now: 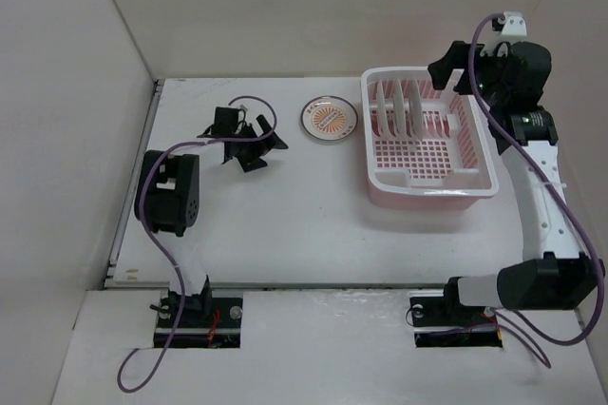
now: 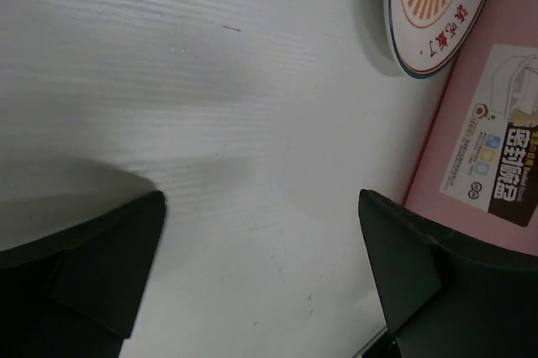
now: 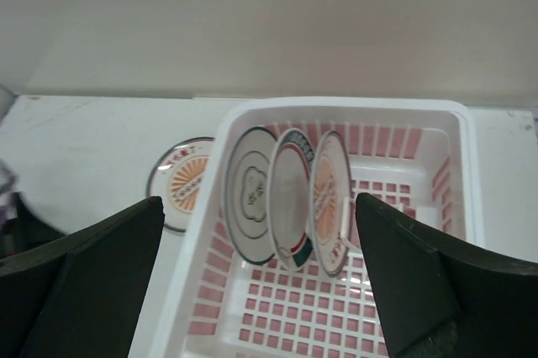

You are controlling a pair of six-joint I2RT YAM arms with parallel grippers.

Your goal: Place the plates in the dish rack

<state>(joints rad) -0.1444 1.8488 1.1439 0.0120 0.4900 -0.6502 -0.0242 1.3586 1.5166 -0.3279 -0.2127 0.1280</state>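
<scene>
Three small round white plates (image 3: 290, 198) stand on edge between the dividers of the pink plastic dish rack (image 1: 429, 188). The fourth, an orange-sunburst plate (image 1: 329, 119), lies flat on the white surface (image 1: 285, 224) just left of the rack. The right pincer (image 3: 259, 200) hovers by the rack's far right corner, spread wide and holding nothing. The left pincer (image 2: 261, 202) is spread too, near that lone plate.

Plate (image 2: 437, 5) with orange sun middle: few small red signs on white rim, Chinese-looking, tilted, too blurry to read.
Sticker (image 2: 500, 144) on pink side of dish rack (image 2: 513, 5): dark band with big white Chinese-looking signs, cannot read them.
Beside band on sticker: small round logo, row of tiny coloured squares, little drawing.
No number or brand name clear enough to read.
Top view, right wrist view: no words to read.
</scene>
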